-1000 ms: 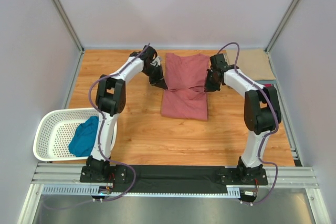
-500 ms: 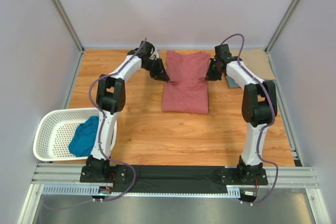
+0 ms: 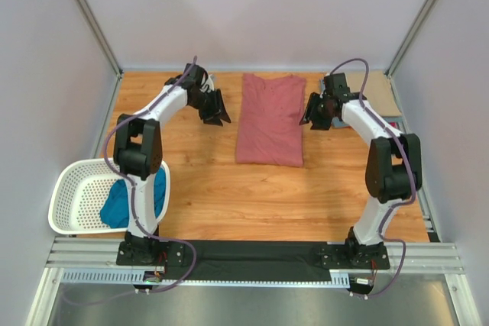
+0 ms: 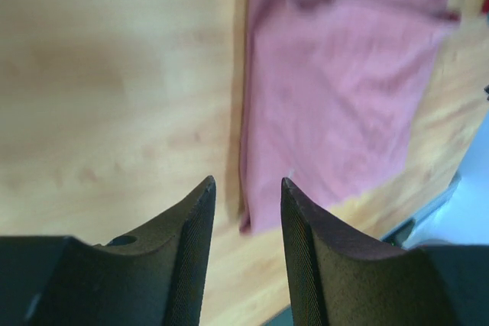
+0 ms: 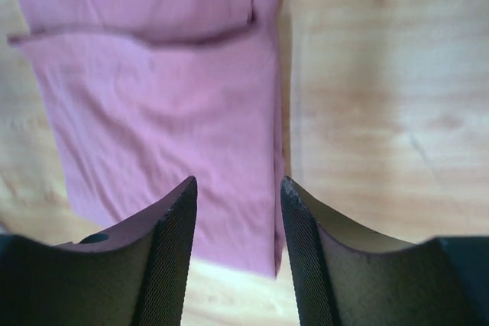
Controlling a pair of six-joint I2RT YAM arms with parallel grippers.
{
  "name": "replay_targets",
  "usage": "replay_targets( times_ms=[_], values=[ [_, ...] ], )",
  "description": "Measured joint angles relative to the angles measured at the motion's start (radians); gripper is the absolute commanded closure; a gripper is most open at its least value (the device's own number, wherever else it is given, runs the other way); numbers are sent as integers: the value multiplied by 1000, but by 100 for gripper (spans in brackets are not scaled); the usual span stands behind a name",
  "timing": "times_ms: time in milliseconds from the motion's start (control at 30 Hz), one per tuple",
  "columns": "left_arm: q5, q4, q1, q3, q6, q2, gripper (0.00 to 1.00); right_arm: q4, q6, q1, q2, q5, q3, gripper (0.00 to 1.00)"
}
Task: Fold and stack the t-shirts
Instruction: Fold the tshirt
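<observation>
Wood-grain table point(image 3: 229, 188) spreads under both my arms, and on its far middle lies the rose-red shirt point(image 3: 270, 120), folded into a tall rectangle and flat on the boards. My wrist cameras show the edge of one cloth layer crossing its width near one end. At the near left corner sits the white basket point(image 3: 57, 204), partly hidden by my left arm, with a teal shirt point(image 3: 118, 205) bunched inside it. A tan shirt point(image 3: 374, 93) lies folded in the far right corner, well apart from the rose-red one, and my right arm passes across its near side. My left gripper point(image 3: 216, 117) hangs to the left of the rose-red shirt, a strip of bare wood between us; its fingers point(image 4: 191, 250) are spread with nothing between them, and from the wrist the shirt's point(image 4: 336, 97) edge lines up with that gap. My right gripper point(image 3: 312, 117) sits just beside the shirt's right edge; whether it touches the cloth I cannot tell. Its fingers point(image 5: 172, 250) are likewise parted and empty, the shirt's point(image 5: 168, 112) border showing in the space between them.
</observation>
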Motion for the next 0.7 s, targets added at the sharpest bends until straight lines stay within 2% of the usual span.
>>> replay_targets(
  times_ms=[167,300,467,700],
  values=[
    [4,90,-61,-324,9,-220,54,7,-23,21,-173,-62,-216,49],
    [15,158,-111,-465,5,-250,54,23,-26,24,-235,-109,-380,49],
    [34,237,-129,-568,-10,-250,54,72,-28,24,-241,-177,-495,49],
    [47,335,-130,-582,-17,-247,53,182,-48,24,-231,-256,-516,50]
  ],
)
